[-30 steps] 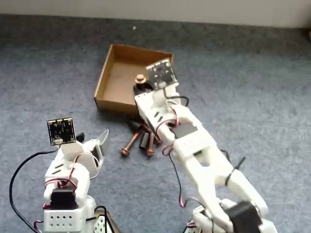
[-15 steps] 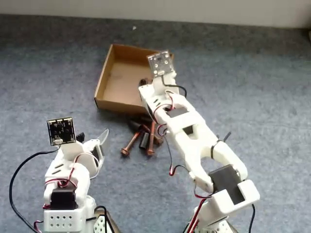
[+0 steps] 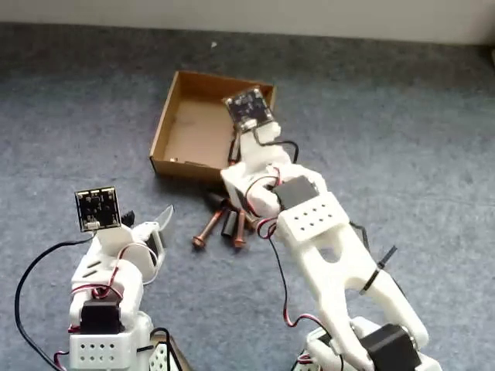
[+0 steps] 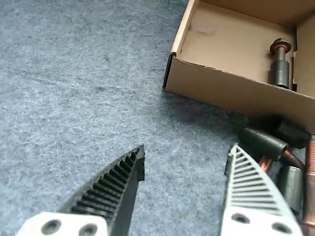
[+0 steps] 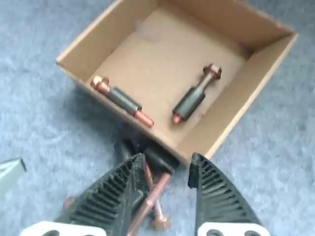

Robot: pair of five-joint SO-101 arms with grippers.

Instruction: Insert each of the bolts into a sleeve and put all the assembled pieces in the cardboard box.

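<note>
Right arm [image 3: 309, 224] has drawn back from over the cardboard box [image 3: 162, 127] within the last second, and the assembled piece seen at its gripper then is no longer there; left arm unchanged. Three loose bolts [image 3: 209, 228] lie heaped with several dark sleeves [image 3: 229, 222] on the carpet, just beside the box's near wall. All three bolts lie with heads toward the robot and shanks pointing at the box, so their long axes run roughly in line with the right gripper [image 5: 167, 164] fingers, not across them. That gripper hangs directly above the heap, jaws moderately spread, nothing between them. The left gripper [image 4: 187, 150] sits beside the heap, near but apart, jaws parted wider and likewise empty; it is judged the farther of the two. Judgement: closing across a shank would call for little or no wrist turn. Inside the box one assembled piece [image 5: 193, 102] lies on the floor. A second [image 5: 120, 101] lies along the near wall, just inside. Surface is grey carpet [image 3: 402, 139], with the box toward its far edge, about mid-width. A pale wall strip [image 3: 309, 15] bounds that edge.
</note>
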